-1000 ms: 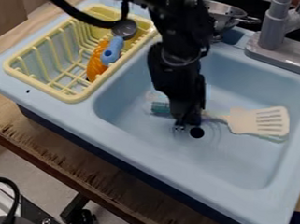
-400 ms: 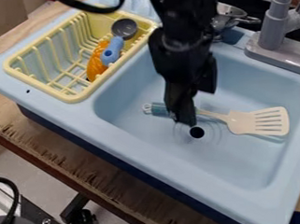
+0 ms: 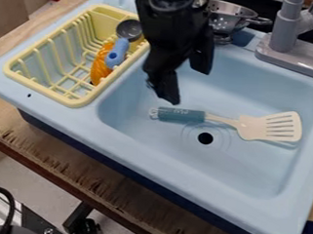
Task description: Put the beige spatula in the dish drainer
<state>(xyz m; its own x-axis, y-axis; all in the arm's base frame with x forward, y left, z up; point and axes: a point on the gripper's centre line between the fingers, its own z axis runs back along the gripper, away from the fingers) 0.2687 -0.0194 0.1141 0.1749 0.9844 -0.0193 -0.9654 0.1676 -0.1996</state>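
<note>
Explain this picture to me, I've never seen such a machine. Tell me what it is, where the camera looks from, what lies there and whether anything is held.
The black machine is a robot arm. Its gripper, which serves as a hand, has its two fingers apart and holds nothing. A fixed camera looks down at a slant on a light-blue sink. In the basin lies a spatula, its slotted beige head toward the picture's right, its teal handle toward the left. The yellow dish drainer at the left holds an orange object and a blue-handled utensil. Behind stand a metal colander and a grey faucet.
</note>
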